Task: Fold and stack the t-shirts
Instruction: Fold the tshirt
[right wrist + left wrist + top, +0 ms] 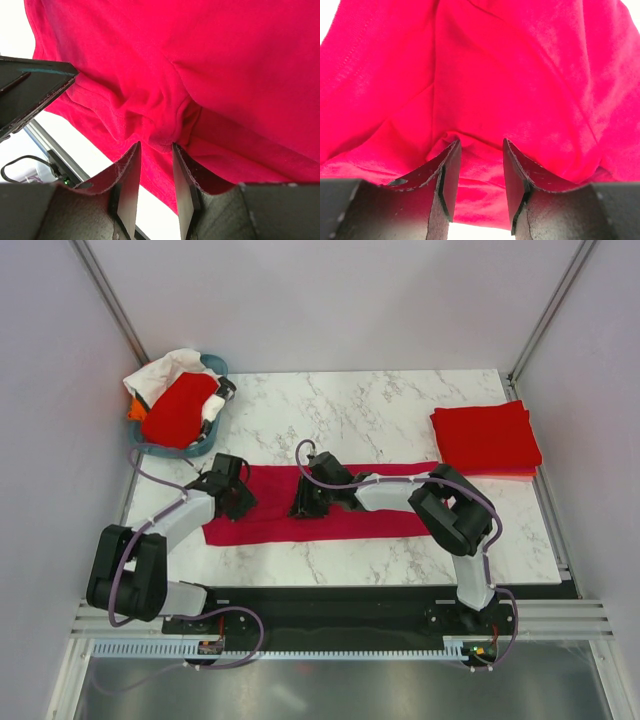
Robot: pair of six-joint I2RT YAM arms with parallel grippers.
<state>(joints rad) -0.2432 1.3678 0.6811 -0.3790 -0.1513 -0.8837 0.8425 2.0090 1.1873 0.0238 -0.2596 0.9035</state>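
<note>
While the crimson-pink t-shirt point(340, 527) lies as a long band, left gripper point(480, 142) and right gripper point(155, 145) each hang part open over its puckered cotton; square-folded red t-shirts point(485, 438) sit at two o'clock.

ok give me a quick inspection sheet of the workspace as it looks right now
surface: marble-pattern table, no spills seen
job's things: crimson-pink shirt lies as a long band between the arms; folded red stack by the table's right edge; red shirt in the teal basket
clutter: white cloth and something orange at the basket
grippers: left claw and right claw each part open at the crimson-pink shirt
cables: purple cables loop along both arms
surroundings: white walls, metal frame posts
</note>
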